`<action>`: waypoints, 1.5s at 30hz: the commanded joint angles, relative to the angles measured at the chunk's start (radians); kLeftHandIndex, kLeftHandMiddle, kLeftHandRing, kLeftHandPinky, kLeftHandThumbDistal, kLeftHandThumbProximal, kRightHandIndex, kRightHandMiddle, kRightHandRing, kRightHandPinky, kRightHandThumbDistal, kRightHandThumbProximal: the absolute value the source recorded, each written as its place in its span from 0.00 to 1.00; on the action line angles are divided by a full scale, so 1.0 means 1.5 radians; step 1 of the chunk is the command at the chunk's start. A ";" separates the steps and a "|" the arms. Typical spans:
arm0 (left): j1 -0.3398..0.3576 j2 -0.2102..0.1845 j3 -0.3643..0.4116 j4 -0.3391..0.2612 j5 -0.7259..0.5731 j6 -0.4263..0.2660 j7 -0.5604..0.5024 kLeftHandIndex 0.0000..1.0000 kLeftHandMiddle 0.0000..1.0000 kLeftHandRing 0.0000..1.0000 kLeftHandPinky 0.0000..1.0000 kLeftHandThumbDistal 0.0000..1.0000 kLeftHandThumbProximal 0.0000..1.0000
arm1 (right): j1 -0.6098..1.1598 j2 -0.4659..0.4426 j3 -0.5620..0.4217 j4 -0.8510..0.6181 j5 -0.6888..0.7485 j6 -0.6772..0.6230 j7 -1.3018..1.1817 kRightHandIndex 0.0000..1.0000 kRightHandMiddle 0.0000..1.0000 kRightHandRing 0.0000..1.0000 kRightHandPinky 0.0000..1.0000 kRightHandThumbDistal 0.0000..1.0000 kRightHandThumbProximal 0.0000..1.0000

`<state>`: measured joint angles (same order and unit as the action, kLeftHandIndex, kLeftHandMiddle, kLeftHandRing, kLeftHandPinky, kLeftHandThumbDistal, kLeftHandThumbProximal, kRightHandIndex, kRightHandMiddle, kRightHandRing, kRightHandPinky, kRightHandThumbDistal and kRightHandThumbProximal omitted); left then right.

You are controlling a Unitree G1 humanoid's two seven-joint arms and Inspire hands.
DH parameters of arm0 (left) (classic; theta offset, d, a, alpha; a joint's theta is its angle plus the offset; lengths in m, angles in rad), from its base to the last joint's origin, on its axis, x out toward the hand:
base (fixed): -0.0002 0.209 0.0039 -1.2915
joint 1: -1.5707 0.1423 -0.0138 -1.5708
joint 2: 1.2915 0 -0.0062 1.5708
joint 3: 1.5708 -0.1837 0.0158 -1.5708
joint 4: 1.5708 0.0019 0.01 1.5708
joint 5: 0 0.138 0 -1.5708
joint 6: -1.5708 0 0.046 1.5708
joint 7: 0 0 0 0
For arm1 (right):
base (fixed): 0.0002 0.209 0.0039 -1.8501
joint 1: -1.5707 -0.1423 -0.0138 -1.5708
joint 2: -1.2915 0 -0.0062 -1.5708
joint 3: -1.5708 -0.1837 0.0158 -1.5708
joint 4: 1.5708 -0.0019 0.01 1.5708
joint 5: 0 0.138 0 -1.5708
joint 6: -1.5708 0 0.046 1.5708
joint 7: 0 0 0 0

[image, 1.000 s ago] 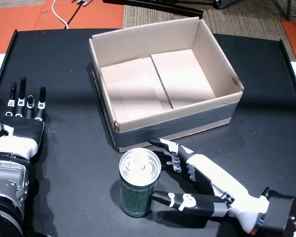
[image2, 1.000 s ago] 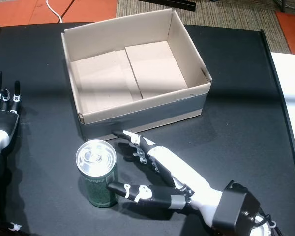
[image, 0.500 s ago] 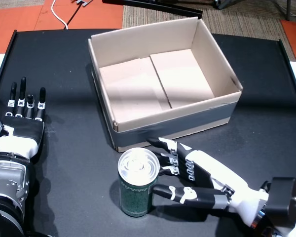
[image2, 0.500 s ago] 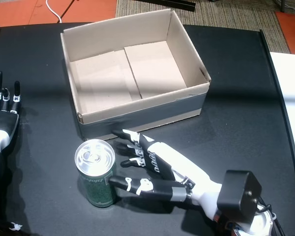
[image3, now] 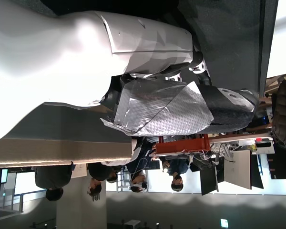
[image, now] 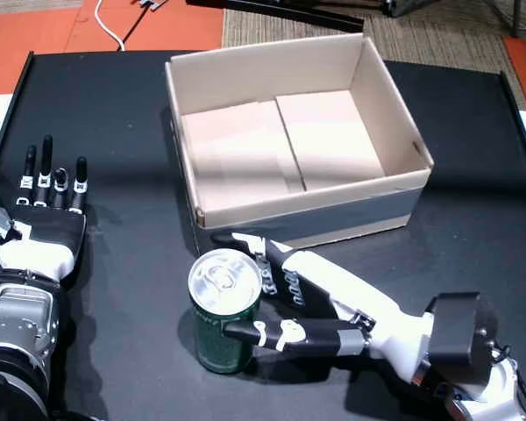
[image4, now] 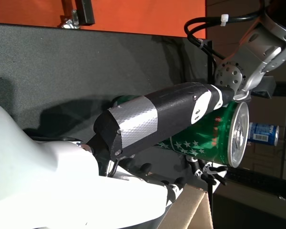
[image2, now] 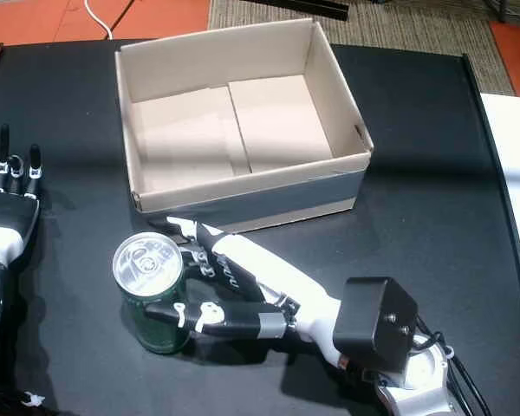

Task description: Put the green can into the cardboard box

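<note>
The green cylindrical metal can (image: 224, 309) stood upright on the black tabletop (image: 123, 114), just at 7 o'clock of the open brown cardboard box (image: 291, 215) and not yet inside it. The right hand (image: 291, 298) reached in from 4 o'clock. Its fingers (image2: 210, 258) reached along the far side of the can and its thumb (image2: 191, 314) pressed the near side, so it appeared to be closing on the can; the right wrist view showed the thumb lying against the green wall (image4: 200, 136).

The can looked sealed, so probably fairly heavy, with a stiff but smooth and slippery wall. A hold around the middle of the body, thumb opposite the fingers, seemed safest.

The left hand (image: 42, 230) hovered above the table at 9 o'clock, holding nothing.
</note>
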<state>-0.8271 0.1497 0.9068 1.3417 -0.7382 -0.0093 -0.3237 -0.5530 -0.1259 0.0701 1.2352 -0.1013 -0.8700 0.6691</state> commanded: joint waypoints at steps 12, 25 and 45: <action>0.009 -0.012 0.000 0.003 0.005 -0.006 0.015 0.23 0.26 0.60 0.89 0.54 0.96 | -0.015 0.004 -0.002 0.019 0.001 0.004 0.021 0.88 0.92 0.96 1.00 1.00 0.64; 0.003 -0.024 0.006 0.002 -0.001 -0.017 0.023 0.23 0.32 0.62 0.89 0.42 0.95 | -0.059 0.023 0.043 0.038 -0.058 0.049 0.002 0.81 0.84 0.86 0.93 1.00 0.65; 0.003 -0.025 0.011 0.001 -0.008 -0.017 0.022 0.21 0.30 0.59 0.86 0.50 0.88 | -0.085 0.076 0.063 0.056 -0.081 0.093 -0.009 0.26 0.30 0.35 0.41 0.23 0.10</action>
<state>-0.8427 0.1211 0.9234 1.3391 -0.7518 -0.0327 -0.3056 -0.6915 -0.0255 0.1506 1.3058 -0.2054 -0.7350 0.6656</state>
